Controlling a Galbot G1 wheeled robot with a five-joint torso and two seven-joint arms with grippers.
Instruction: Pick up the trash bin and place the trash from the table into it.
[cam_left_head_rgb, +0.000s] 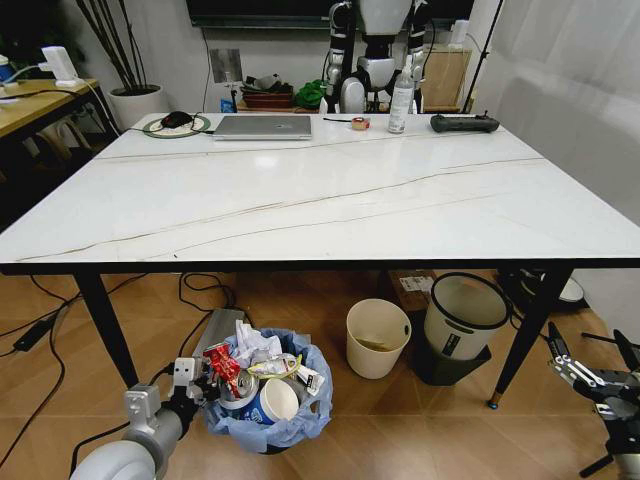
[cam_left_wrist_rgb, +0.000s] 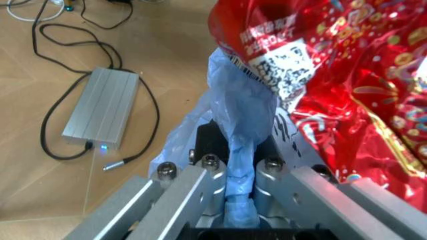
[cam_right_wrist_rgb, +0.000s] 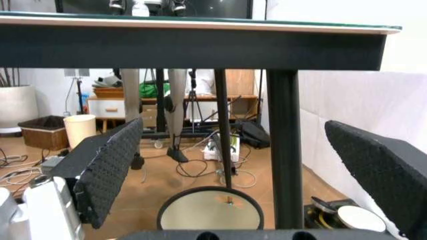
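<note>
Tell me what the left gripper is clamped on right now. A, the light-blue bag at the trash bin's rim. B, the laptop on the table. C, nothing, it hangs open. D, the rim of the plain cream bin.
A: in the left wrist view the left gripper pinches a fold of the light-blue bag, and the head view shows it at the rim of the trash bin on the floor.

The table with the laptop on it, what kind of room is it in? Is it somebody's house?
Probably a living room or home office used for robot testing. The white table holds a laptop, a potted plant stands by the wall, a screen hangs above, and another robot waits behind the table.
</note>
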